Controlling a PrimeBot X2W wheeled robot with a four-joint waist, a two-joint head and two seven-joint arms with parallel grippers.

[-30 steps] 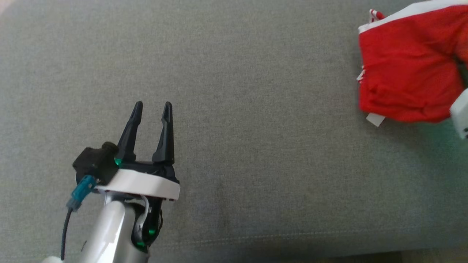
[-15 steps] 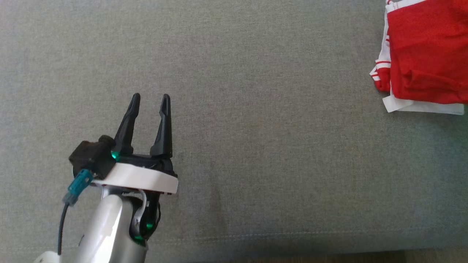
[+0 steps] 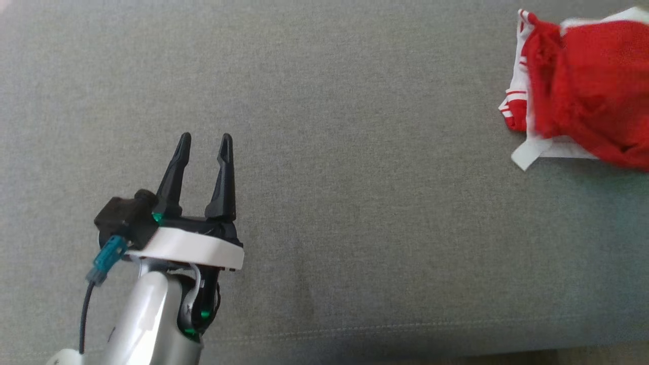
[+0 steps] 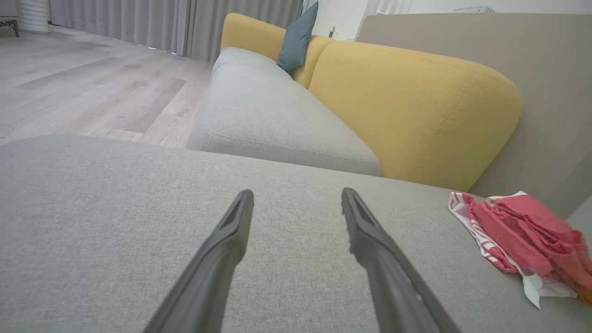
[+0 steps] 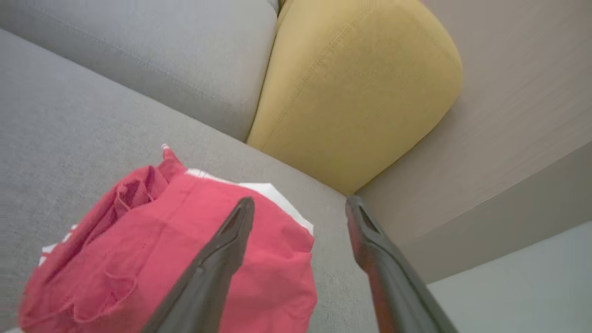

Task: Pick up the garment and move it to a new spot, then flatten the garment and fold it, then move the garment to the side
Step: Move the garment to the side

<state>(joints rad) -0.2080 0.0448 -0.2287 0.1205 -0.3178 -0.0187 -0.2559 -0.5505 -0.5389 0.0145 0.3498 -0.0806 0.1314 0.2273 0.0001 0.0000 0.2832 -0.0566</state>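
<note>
The red fabric garment (image 3: 583,91), with white trim and red-and-white striped edging, lies bunched in creased layers on the right side of the grey woven seat cushion (image 3: 355,152), near a rounded yellow upholstered backrest (image 5: 360,83). The right gripper (image 5: 299,200) hangs above it, fingers spread wide with nothing between them. The left gripper (image 3: 205,138), fingers likewise parted and empty, sits over the cushion well apart from the garment.

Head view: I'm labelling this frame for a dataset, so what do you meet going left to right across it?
The left tool, open → a bare stretch of grey cushion → the crumpled red and white garment at the right edge.
</note>
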